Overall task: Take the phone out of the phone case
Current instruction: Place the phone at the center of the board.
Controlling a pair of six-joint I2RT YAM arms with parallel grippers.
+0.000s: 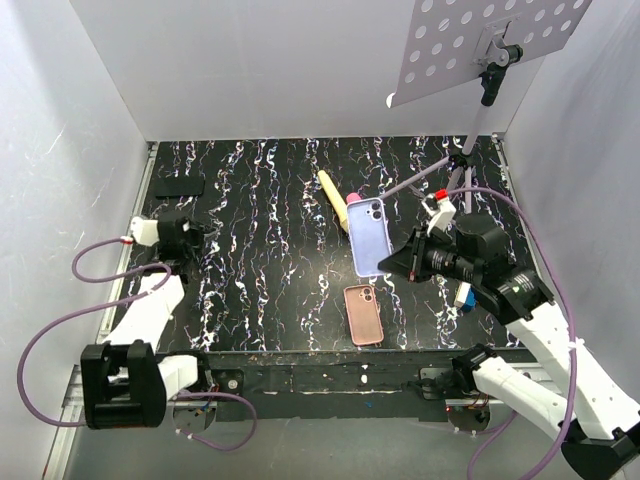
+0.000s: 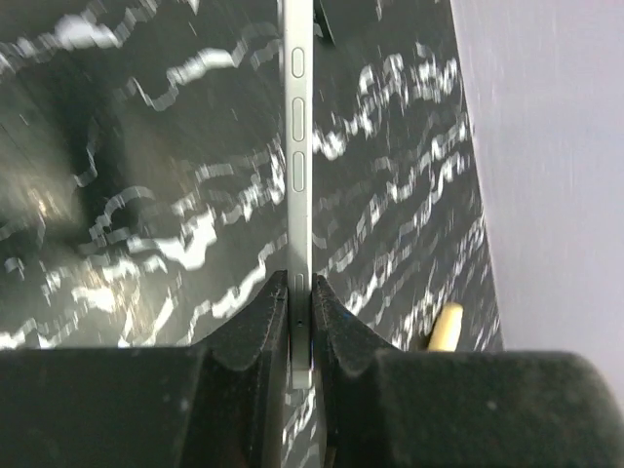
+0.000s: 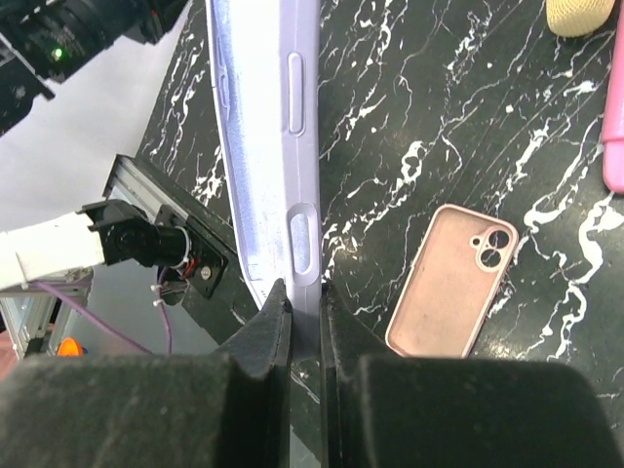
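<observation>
The right gripper [image 3: 300, 292] has its two fingers [image 3: 261, 336] close together. They pinch the empty phone [image 3: 292, 117] case tight by its thin edge. The case goes straight out from between the fingertips and is held up off the table [image 1: 260, 200]. The edge by the fingers is pale lavender, with long button bumps on it. From above you can see its hollow lavender inside and the camera corner at the end far from the fingers.

The other phone case [image 3: 450, 283] is pink. It lies flat on the table, a little to the right of the right fingers in the wrist view. It is not touching the fingers or the lavender case, so the two are apart. Its camera hole is in the corner far from the fingers.

The left gripper [image 2: 300, 292] also has its fingers [image 2: 336, 327] close together. They squeeze the phone [image 2: 299, 175], a thin one with a silvery edge and small side buttons. It sticks straight out from the fingertips, standing on its edge.

A yellow stick [image 1: 329, 190] lies on the table, past the lavender case on the side away from the right fingers.
</observation>
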